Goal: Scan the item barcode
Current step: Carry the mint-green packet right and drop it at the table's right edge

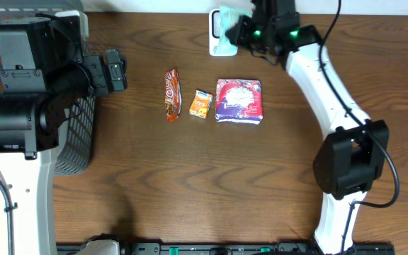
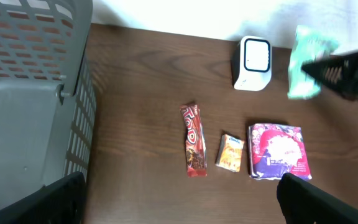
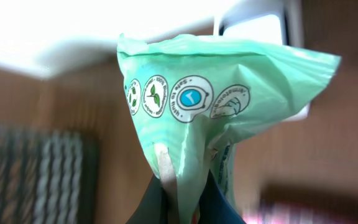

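crinkly green plastic pouch point(image 3: 210, 93) pinched in right gripper point(image 3: 182, 196), fingertips cut off; beside boxy white scanner point(image 2: 253, 62); left gripper point(image 2: 185, 205) wide.

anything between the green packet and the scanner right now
Nothing visible. The right pincer holds the green packet close beside the white scanner, with no object in the gap. The three other snacks lie well away from that path.

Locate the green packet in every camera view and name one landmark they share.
Overhead: green packet at top centre, over the white scanner.
Left wrist: upper right, to the right of the scanner.
Right wrist: fills the centre, pinched from below by the right gripper.
Landmark: the scanner, blurred at top right.
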